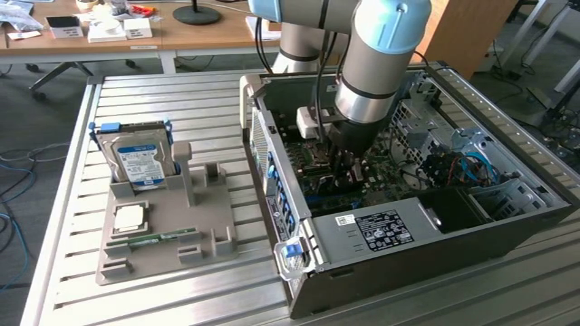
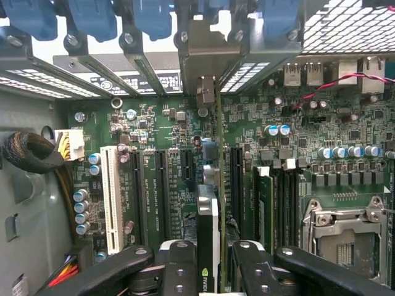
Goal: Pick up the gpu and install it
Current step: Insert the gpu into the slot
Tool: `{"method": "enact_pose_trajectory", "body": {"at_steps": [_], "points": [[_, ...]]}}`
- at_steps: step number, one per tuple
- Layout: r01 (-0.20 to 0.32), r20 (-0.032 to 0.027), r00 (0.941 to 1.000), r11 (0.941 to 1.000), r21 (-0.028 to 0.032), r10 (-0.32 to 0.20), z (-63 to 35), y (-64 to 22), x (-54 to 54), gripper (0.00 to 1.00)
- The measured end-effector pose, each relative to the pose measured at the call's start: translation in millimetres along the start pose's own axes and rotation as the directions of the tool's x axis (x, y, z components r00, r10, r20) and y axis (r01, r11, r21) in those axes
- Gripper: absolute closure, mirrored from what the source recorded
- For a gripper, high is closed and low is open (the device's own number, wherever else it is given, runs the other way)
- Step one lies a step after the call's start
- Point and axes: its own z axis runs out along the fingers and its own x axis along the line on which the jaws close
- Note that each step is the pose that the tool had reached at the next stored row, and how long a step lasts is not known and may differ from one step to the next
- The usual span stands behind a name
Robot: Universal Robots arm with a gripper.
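Note:
The gpu [image 2: 208, 237] stands on edge over the green motherboard [image 2: 166, 185], a dark thin card with a small green logo on its near end. Its silver end bracket [image 2: 207, 92] reaches the case's rear slot wall. My gripper [image 2: 213, 271] is shut on the card, one black finger [image 2: 179, 265] on each side of it. In the exterior view my gripper [image 1: 347, 176] hangs straight down inside the open computer case [image 1: 507, 217], low over the board. Whether the card sits fully in its slot I cannot tell.
A white slot [image 2: 112, 197], memory sticks [image 2: 265, 203] and the CPU socket [image 2: 345, 240] flank the card. Blue latches [image 2: 92, 18] line the rear wall. On the exterior view's left, a grey holder [image 1: 163, 255] carries a hard drive [image 1: 136, 159], a chip [image 1: 130, 217] and a green memory stick [image 1: 154, 239].

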Motion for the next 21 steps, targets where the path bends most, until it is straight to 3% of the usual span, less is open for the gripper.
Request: {"method": "enact_pose_trajectory", "body": {"at_steps": [16,18,20,21], "points": [[0.000,0.0004,1.0000,1.0000,-0.0002,0.000,0.6,0.2,0.0,0.73],[0.000,-0.0001,1.0000,1.0000,-0.0001,0.000,0.4,0.1,0.0,0.67],[0.000,-0.0004,1.0000,1.0000,-0.0002,0.000,0.3,0.1,0.1,0.55],[0.000,-0.0005,1.0000,1.0000,-0.0003,0.000,0.3,0.1,0.1,0.55]]}}
